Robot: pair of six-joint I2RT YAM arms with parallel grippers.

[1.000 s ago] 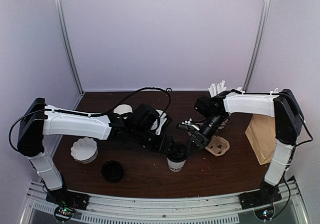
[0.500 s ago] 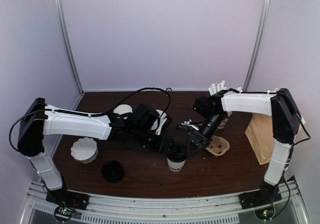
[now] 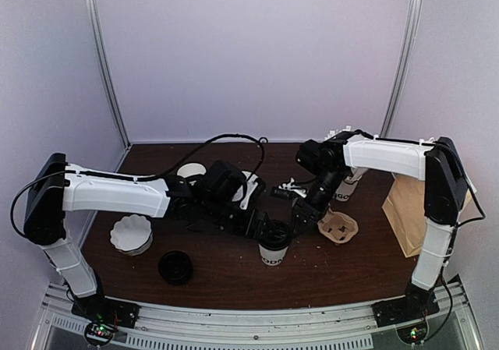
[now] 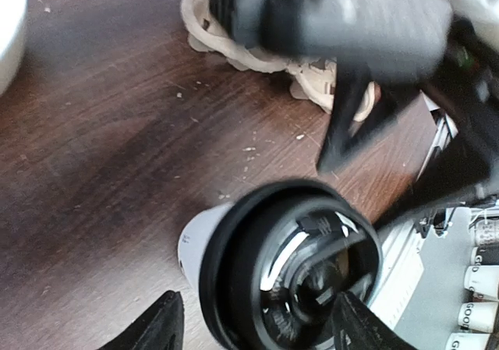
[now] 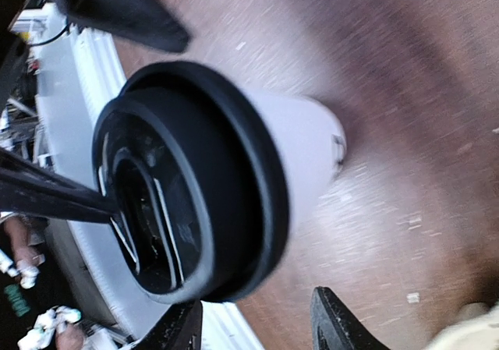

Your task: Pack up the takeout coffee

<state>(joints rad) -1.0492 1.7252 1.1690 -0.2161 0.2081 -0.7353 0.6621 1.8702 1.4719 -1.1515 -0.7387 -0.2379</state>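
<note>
The takeout coffee (image 3: 274, 246), a white cup with black print and a black lid, stands upright on the brown table in front of centre. My left gripper (image 3: 267, 229) is open at its top from the left. In the left wrist view (image 4: 257, 330) one finger stands on each side of the lid (image 4: 288, 276), the left one apart from the cup. My right gripper (image 3: 299, 218) is open and empty just right of the cup. In the right wrist view (image 5: 257, 327) the cup (image 5: 195, 186) lies beyond the fingertips, untouched.
A cardboard cup carrier (image 3: 340, 228) lies right of the coffee, and a brown paper bag (image 3: 408, 213) at the far right. A printed white cup (image 3: 343, 192) stands behind the right arm. At the left are a loose black lid (image 3: 175, 266) and ruffled white papers (image 3: 131, 235).
My right gripper has shifted slightly at the coffee's lid, uncovering the printed cup behind it. The left gripper stays at the cup, which has not moved.
</note>
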